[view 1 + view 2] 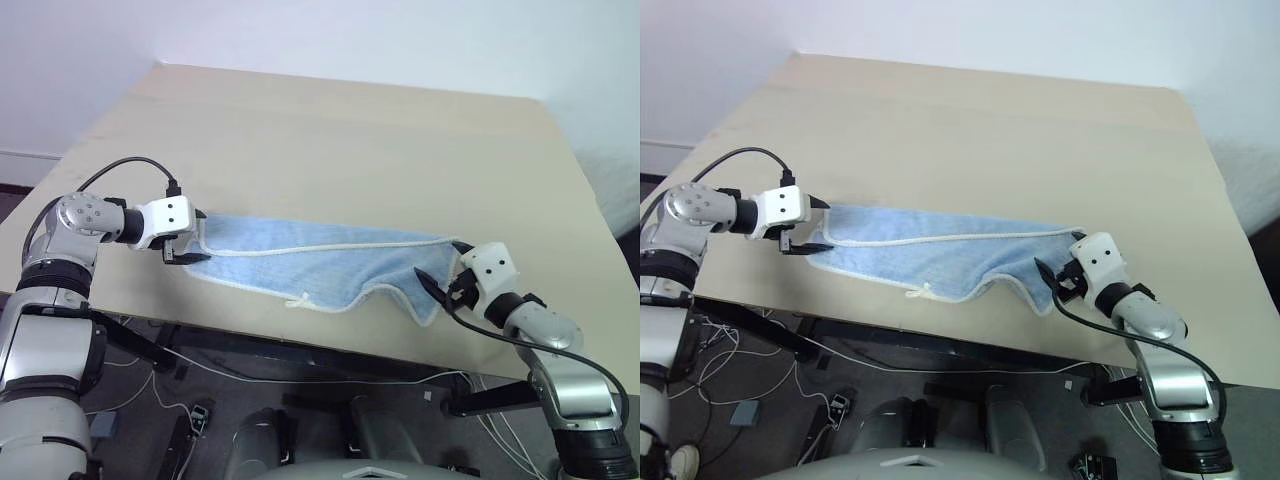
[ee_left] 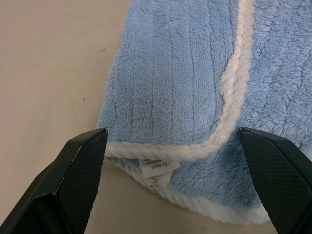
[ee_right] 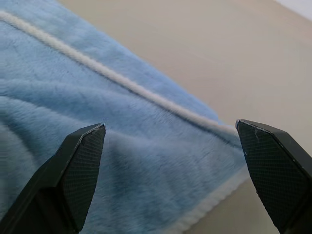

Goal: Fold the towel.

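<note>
Two hands bracket the towel, one at each short end, and both stand spread wide with nothing pinched between their fingers. The towel lies near the front edge of the tabletop, already doubled lengthwise into a long strip, with a rumpled bulge toward the right end and a small white loop sticking out of the near edge.

At the left hand, the wrist view shows two stacked layers and a sewn label sitting between the fingers. The right hand faces the other end, where the cloth lies a little slack.

For the step in hand, probably gripping both ends for the next fold, each hand should slide low along the tabletop so the lower finger gets under both layers, then close on the corded edge rather than on the pile alone. Catching one layer would let the fold fall open.

Its cloth is soft, light blue terry with faint ribs, limp, trimmed with twisted white cord. The tabletop is smooth, matte beige.
</note>
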You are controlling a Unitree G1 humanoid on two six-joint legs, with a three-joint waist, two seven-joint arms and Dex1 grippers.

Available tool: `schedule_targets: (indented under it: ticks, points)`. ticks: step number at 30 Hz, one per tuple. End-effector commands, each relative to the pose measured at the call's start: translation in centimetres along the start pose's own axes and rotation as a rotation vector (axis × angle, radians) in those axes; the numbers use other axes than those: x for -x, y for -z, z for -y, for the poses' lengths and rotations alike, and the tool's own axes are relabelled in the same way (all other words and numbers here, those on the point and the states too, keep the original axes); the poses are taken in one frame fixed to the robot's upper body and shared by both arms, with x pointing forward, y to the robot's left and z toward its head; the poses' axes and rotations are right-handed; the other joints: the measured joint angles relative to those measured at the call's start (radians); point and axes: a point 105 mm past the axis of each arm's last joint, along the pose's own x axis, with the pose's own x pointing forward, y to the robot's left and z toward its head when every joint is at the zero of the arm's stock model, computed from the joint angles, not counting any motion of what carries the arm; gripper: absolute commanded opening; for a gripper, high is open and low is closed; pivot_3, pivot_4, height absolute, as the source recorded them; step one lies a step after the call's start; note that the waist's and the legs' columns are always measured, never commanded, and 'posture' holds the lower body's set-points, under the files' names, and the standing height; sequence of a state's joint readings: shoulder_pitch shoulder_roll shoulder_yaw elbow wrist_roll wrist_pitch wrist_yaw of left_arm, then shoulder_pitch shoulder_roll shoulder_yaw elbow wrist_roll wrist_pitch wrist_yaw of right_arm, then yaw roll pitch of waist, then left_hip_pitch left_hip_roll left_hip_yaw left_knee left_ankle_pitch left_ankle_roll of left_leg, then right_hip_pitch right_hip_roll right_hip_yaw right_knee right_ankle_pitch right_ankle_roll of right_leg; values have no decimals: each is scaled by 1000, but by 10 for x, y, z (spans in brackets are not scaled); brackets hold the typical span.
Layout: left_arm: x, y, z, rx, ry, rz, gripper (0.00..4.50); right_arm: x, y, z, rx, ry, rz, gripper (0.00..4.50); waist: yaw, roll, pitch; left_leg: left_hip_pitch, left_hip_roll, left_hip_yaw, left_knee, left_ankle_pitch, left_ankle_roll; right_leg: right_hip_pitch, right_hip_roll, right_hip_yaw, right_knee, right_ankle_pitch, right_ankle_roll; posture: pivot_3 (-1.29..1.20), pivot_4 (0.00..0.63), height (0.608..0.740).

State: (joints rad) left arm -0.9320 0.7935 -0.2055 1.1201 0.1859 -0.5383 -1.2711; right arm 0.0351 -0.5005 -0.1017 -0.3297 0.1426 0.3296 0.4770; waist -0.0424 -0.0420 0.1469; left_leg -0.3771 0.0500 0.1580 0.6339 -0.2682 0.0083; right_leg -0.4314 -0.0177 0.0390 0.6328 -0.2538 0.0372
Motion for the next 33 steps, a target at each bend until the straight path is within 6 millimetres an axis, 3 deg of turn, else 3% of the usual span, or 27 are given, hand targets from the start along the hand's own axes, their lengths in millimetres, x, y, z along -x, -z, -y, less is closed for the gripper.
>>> schedule_targets:
  ticks: [1,7,9,22,29,33]
  points:
    - [1,-7,-2,-34,35,6,4493,4,-14,-1,21,19,47,4495,0,0,0,0,0,0,0,0,0,0,0,0,0,0,0,0,150,722]
    - [-10,-6,1,-19,37,-5,4493,4,-14,-5,13,23,49,4495,0,0,0,0,0,0,0,0,0,0,0,0,0,0,0,0,150,722]
    - [-13,-6,1,-13,33,-3,4129,5,-15,-6,12,25,52,4500,1,1,-1,0,0,0,1,0,0,0,0,0,0,0,1,0,150,722]
    - [-11,-10,-10,40,-70,57,38,10,-20,-4,25,30,52,4500,-1,0,-2,1,0,0,4,-1,2,2,0,0,3,1,2,0,150,722]
    - [-1,-19,-19,189,-94,187,38,9,-23,-1,80,28,46,4500,-1,0,-2,0,0,0,5,-1,2,2,0,-1,3,1,2,0,150,722]
    - [13,-22,-30,264,-142,245,38,6,-33,18,242,63,30,4500,-3,1,-2,-1,1,-1,8,-2,3,1,1,-1,4,1,2,0,150,722]
